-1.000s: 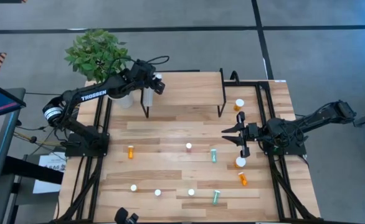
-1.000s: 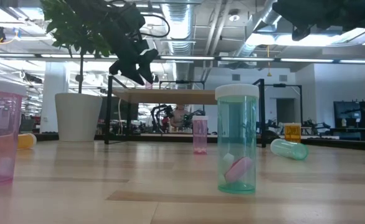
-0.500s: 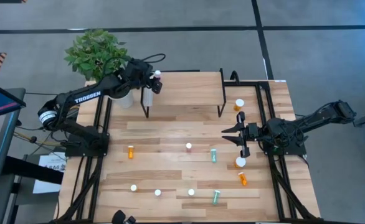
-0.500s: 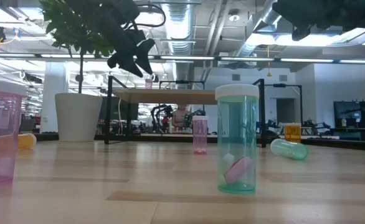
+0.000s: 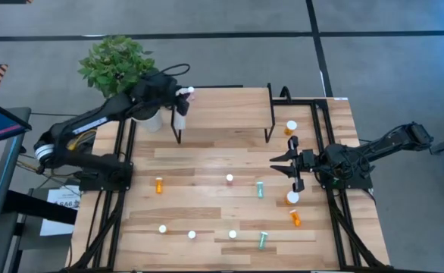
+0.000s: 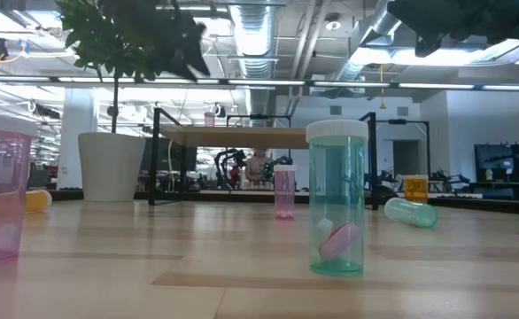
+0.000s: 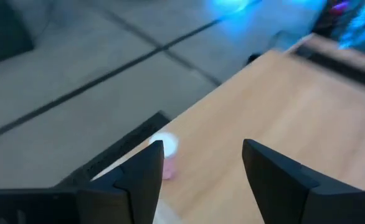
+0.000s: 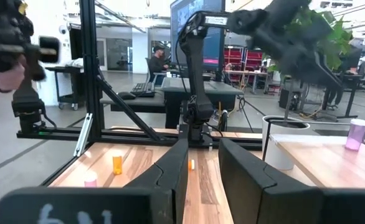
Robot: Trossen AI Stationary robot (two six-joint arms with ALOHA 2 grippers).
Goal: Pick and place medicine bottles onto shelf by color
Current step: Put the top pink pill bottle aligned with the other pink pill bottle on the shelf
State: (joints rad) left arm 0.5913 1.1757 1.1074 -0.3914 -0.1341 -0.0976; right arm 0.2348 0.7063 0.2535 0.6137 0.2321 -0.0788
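The left pincer [image 5: 175, 97] hangs over the back left corner of the shelf [image 5: 229, 106], its jaws wide apart and holding nothing. Just beyond its fingertips a pink bottle [image 5: 191, 91] with a white cap stands upright on the shelf, near the corner and clear of the fingers [image 7: 146, 171]; the left wrist view shows the same bottle [image 7: 167, 155] just past one finger, on the light wood. In the low view that bottle [image 6: 210, 118] stands alone on the shelf top [image 6: 242, 136], and the plant pot [image 6: 111, 166] stands beside the shelf, on the left pincer's side.

The right pincer [image 5: 281, 168] waits high over the bench [image 5: 207, 212] in front of the shelf's right end, its jaws narrow, with nothing seen between them. Near it on the bench are an orange bottle [image 5: 290, 127] toward the shelf, and on its other side a white-capped bottle [image 5: 292, 197] and an orange one lying down [image 5: 295, 218]. Ahead of its fingertips, toward the middle of the bench, are a standing pink bottle [image 5: 229, 179] and a teal bottle [image 5: 259, 188] lying down. Well away, toward the left arm's base, lies another orange bottle [image 5: 158, 184]. Along the front edge are three small white-capped bottles [image 5: 192, 235] and a teal bottle lying down [image 5: 262, 240]
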